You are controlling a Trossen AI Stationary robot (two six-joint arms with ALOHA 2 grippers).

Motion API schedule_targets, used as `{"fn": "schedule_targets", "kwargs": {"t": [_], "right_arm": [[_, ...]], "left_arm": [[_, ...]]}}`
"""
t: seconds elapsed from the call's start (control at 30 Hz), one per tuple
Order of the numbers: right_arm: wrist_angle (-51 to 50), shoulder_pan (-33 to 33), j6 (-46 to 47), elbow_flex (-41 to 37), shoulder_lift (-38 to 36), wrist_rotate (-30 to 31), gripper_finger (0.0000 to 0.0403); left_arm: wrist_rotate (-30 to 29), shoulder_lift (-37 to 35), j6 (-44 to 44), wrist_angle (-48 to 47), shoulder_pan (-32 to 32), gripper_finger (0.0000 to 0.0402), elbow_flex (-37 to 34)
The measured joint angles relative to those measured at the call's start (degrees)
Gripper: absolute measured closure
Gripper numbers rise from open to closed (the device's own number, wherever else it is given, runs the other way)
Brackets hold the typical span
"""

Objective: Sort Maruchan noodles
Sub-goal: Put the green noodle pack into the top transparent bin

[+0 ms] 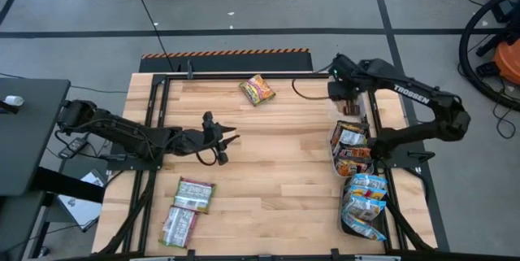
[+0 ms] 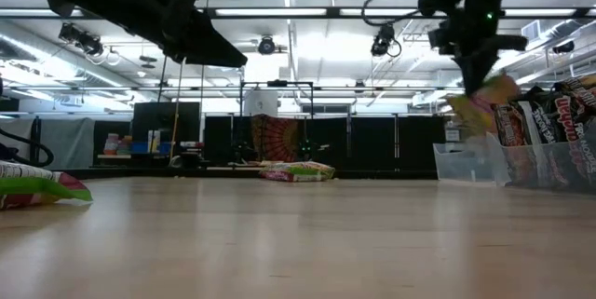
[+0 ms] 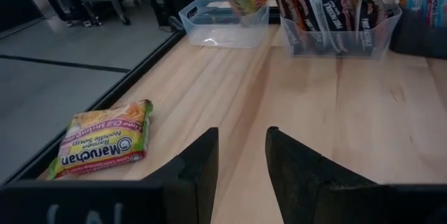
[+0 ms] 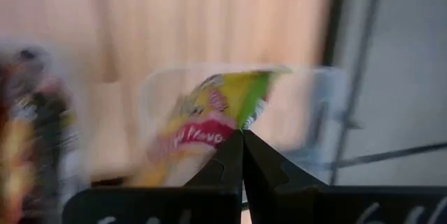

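Up at the far right corner of the wooden surface (image 1: 284, 155), the right tool (image 4: 242, 137) is pinched tight on the edge of a yellow-green noodle packet (image 4: 202, 123), which hangs from it above a clear plastic tray (image 3: 222, 20). In the low view that packet (image 2: 480, 103) dangles clear of the tray's rim. Just beside it, nearer along the right edge, a second tray (image 1: 351, 149) holds dark brown-red packets (image 3: 328, 4) standing on edge, and nearer still lie the pale blue packets (image 1: 366, 200).

The left tool (image 1: 231, 137) hovers over the middle-left of the surface with its fingers (image 3: 199, 165) parted and nothing between them. An orange-yellow packet (image 1: 257, 89) lies flat near the far edge, well apart from both tools. Two silver-green packets (image 1: 187, 204) rest at the near left corner.
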Motion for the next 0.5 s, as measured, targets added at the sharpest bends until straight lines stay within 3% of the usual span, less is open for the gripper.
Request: {"fn": "schedule_targets", "kwargs": {"t": [0.27, 0.5], "right_arm": [[2.1, 2.6, -0.9, -4.9, -2.2, -2.0, 0.0398], [14.8, 3.4, -6.7, -7.1, -2.4, -6.8, 0.0398]], "left_arm": [[0.0, 0.0, -0.1, 0.0, 1.1, 0.0276, 0.0], [0.0, 0.0, 0.0, 1.8, 1.9, 0.0276, 0.0]]}}
